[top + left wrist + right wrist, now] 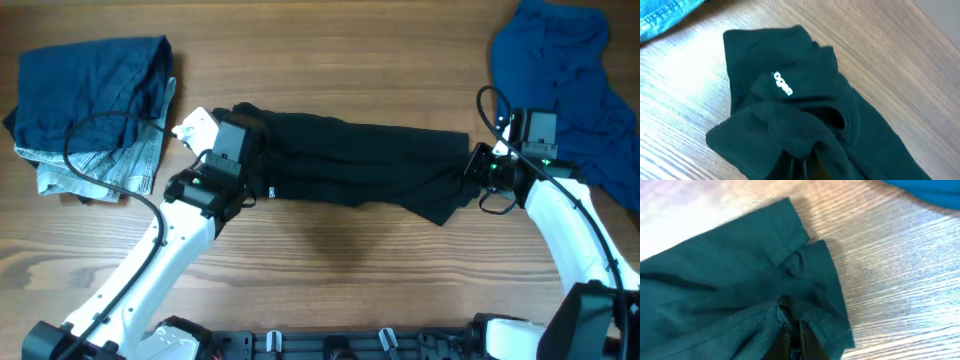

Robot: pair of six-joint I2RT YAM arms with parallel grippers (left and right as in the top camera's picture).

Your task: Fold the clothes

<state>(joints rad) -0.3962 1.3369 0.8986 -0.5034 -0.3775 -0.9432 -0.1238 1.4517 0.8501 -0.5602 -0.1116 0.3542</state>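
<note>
The black garment [360, 165] lies stretched across the middle of the table between my two grippers. My left gripper [243, 152] is shut on its left end; in the left wrist view the fabric [790, 115] bunches over the fingertips [799, 159] and small white lettering [782, 84] shows. My right gripper [478, 170] is shut on its right end; in the right wrist view the fingers [792, 335] pinch a fold of the cloth [730, 275] beside its hemmed corner.
A folded dark blue garment [95, 85] on striped cloth [130, 165] lies at the back left. A crumpled blue garment [575, 80] lies at the back right, close behind my right arm. Bare wood [350, 260] lies in front.
</note>
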